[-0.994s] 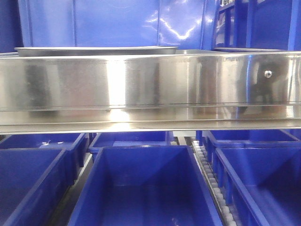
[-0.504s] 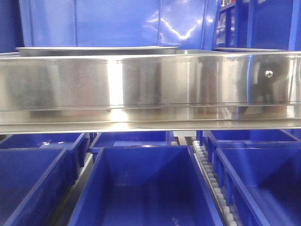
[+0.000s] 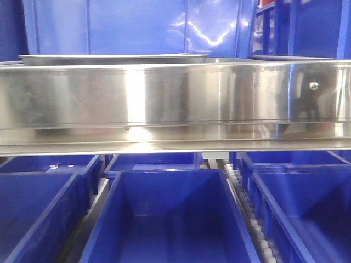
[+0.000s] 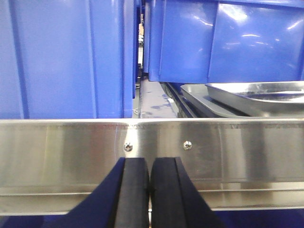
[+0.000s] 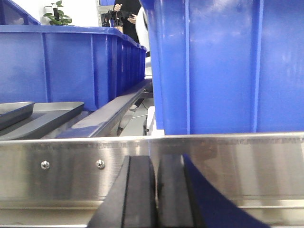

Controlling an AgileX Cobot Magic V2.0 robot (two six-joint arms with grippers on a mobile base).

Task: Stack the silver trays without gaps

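The silver trays lie on the shelf behind a steel front panel point(image 3: 175, 98). In the front view only a thin tray rim point(image 3: 109, 58) shows above the panel. The left wrist view shows a shiny tray point(image 4: 266, 90) resting tilted over a darker one point(image 4: 197, 100) at the right. The right wrist view catches their corners point(image 5: 47, 113) at the left. My left gripper point(image 4: 150, 164) is shut and empty, in front of the panel and left of the trays. My right gripper point(image 5: 156, 164) is shut and empty too, also before the panel, to their right.
Large blue bins point(image 4: 61, 57) stand on the shelf beside and behind the trays, one right above my right gripper point(image 5: 223, 66). More open blue bins point(image 3: 170, 219) sit below the shelf, with a roller rail point(image 3: 247, 213) between them. Screws point(image 4: 128, 147) stud the panel.
The front view has drifted very slightly to the right. The trays and bins have not visibly moved.
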